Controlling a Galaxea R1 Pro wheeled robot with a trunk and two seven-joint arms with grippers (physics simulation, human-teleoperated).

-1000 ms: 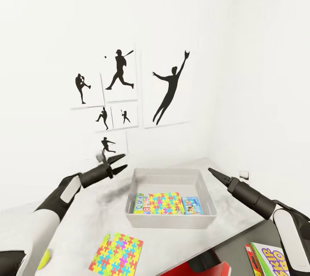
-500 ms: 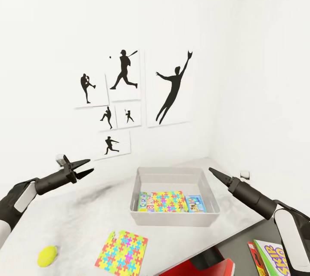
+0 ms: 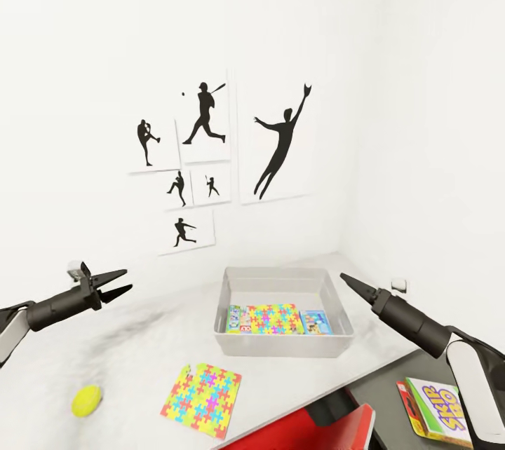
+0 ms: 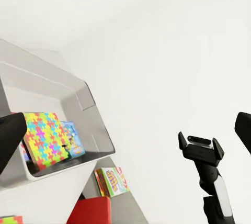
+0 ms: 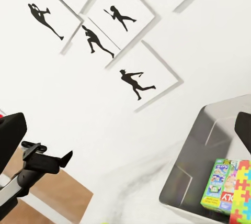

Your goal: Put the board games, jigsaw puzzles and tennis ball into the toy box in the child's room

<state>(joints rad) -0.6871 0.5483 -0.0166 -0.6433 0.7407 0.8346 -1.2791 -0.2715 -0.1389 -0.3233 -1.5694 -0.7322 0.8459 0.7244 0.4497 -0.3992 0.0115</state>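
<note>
Where it sits, toy box (image 3: 284,339) holds puzzle (image 3: 273,319).

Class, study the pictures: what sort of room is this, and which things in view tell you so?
Probably a child's bedroom or playroom: baseball-player silhouette prints hang on the white wall, and on the table a grey toy box holds a jigsaw puzzle and board games, with a tennis ball nearby.

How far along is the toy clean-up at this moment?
Done: the toy box holds one jigsaw puzzle and two board games. In hand: nothing; left gripper is open and empty. Left: second jigsaw puzzle and tennis ball on the table, plus the green-red board game lower right.
</note>
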